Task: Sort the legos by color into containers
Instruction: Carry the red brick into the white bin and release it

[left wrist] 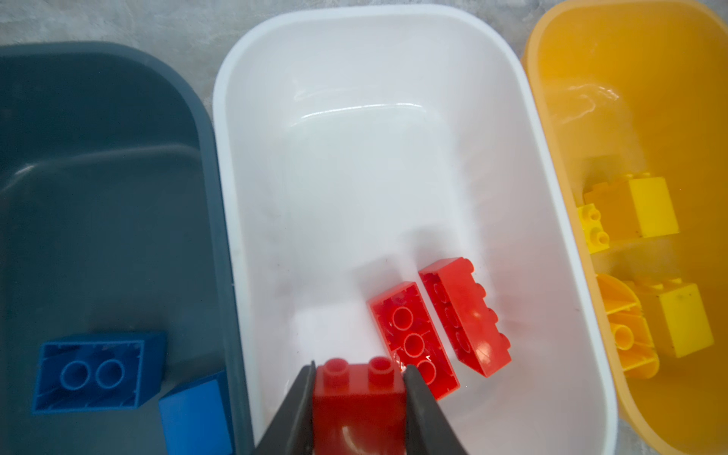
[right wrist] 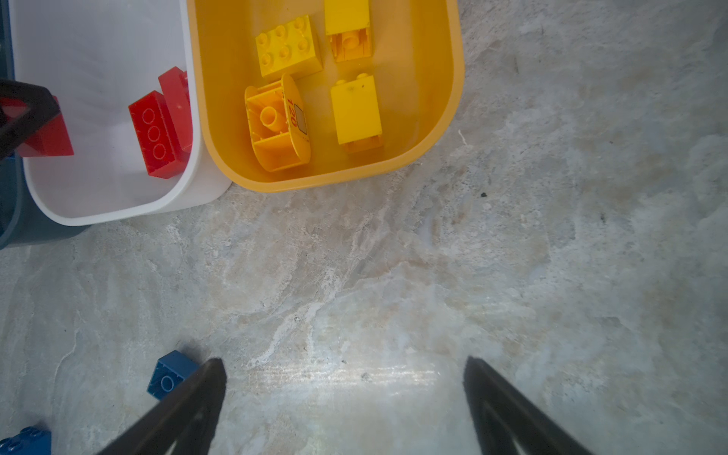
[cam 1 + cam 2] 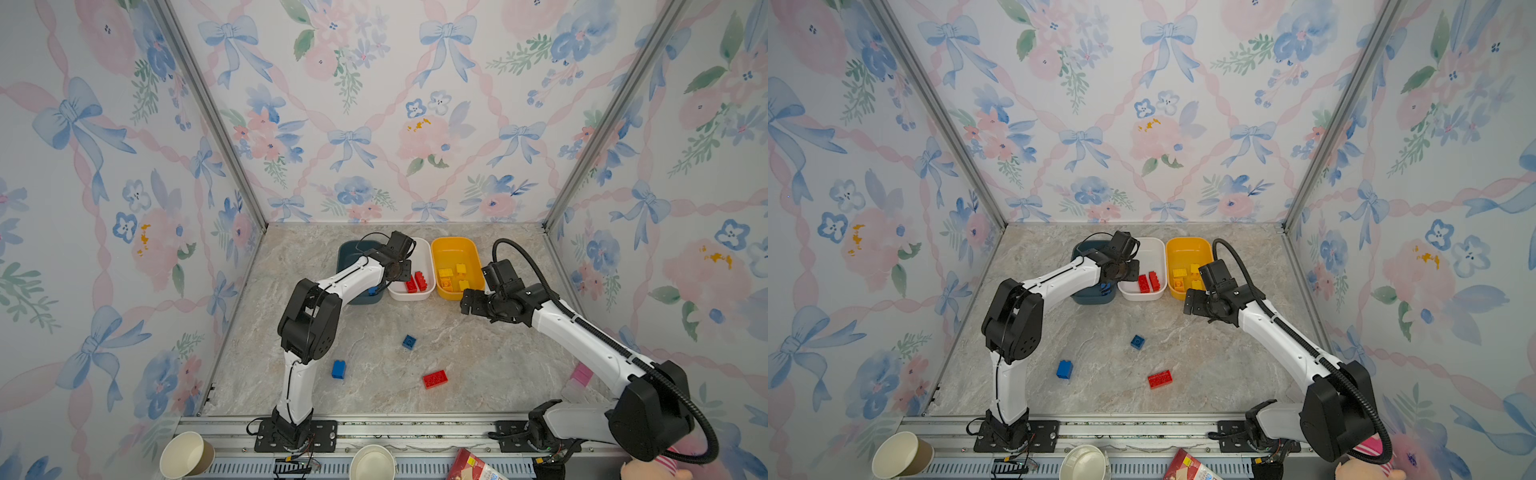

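Observation:
My left gripper (image 1: 359, 368) is shut on a red lego (image 1: 358, 398), hanging over the near end of the white container (image 1: 354, 157). Two more red legos (image 1: 413, 338) lie in that tub. The dark blue container (image 3: 345, 257) holds two blue legos (image 1: 94, 370). Several yellow legos (image 2: 356, 114) lie in the yellow container (image 2: 425, 98). Out on the table lie a loose red lego (image 3: 434, 378) and two blue legos (image 3: 409, 341) (image 3: 338, 369). In front of the yellow tub my right gripper (image 2: 342, 366) stands open above bare table, holding nothing.
Two paper cups (image 3: 187, 455) (image 3: 372, 461) and a red packet (image 3: 473, 465) lie beyond the front rail. A pink and clear block (image 3: 579, 376) sits at the table's right edge under the right arm. Papered walls with metal posts close three sides.

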